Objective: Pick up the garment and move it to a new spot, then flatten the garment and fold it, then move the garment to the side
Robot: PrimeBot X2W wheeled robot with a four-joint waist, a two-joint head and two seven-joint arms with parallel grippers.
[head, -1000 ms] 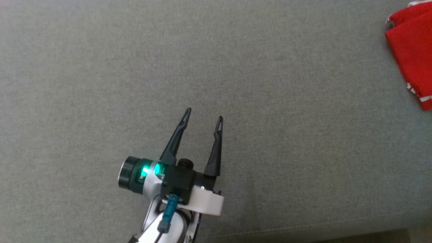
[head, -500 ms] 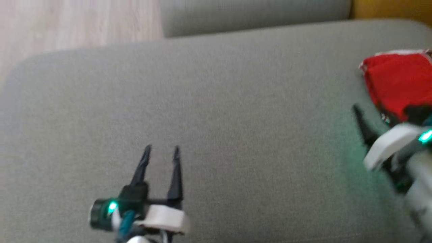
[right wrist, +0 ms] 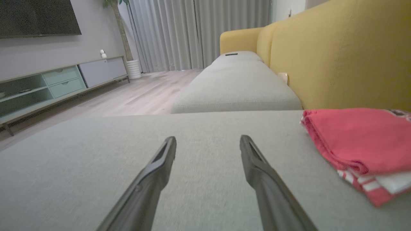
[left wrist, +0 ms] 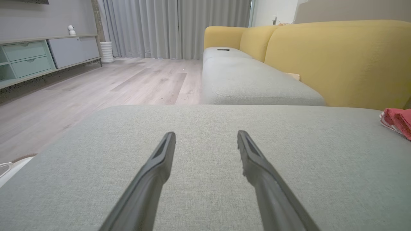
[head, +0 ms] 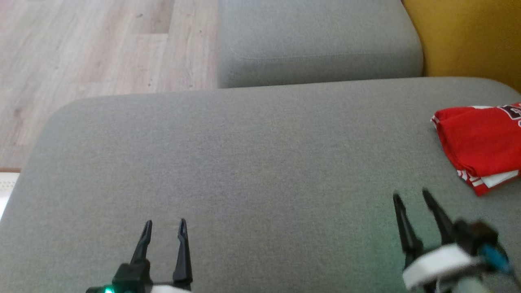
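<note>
I have the red jersey-like garment with white trim [head: 476, 142] lying at the far right of the broad grey fabric sofa seat [head: 244, 162], close to the mustard-yellow backrest [head: 468, 36]. In my right wrist view it [right wrist: 356, 138] reads as a compact stack, several layers showing at its near edge, which I take for a finished fold rather than a heap.

My left claw [head: 165, 222] hangs low over the bare seat, fingers parted and holding nothing, well apart from the cloth. My right claw [head: 410, 194] is also parted and empty, near the garment's lower corner but not touching it.

By my reckoning the pick-up, flattening and folding are done, and the garment already sits off to the side. I judge little or nothing is left, unless the stack needs squaring up; its far right part is cut off in the head view, so I cannot vouch for that end.
</note>
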